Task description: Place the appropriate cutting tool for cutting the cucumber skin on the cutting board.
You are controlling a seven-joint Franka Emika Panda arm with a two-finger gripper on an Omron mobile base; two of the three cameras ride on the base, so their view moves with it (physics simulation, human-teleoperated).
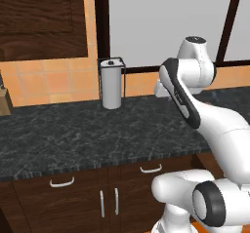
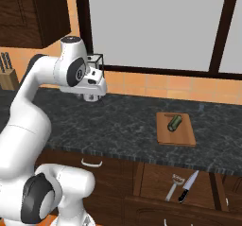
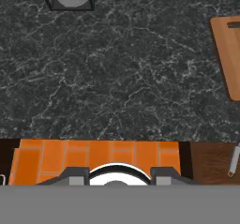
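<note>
Right base view: cucumber [image 2: 175, 122] on cutting board [image 2: 176, 129]; left: paper-towel roll [image 1: 111, 83].

A dark marbled stone worktop [image 2: 123, 121] is running along the wall above brown cabinet doors. A white paper towel roll [image 1: 111, 85] in a thin black wire holder is standing upright on it near the back wall. The cutting board [image 2: 182, 135] is lying flat toward the worktop's right part, well apart from the roll, with the cucumber [image 2: 175, 122] resting on its upper half. A tan knife block [image 2: 6, 78] is sitting at the far left end.
</note>
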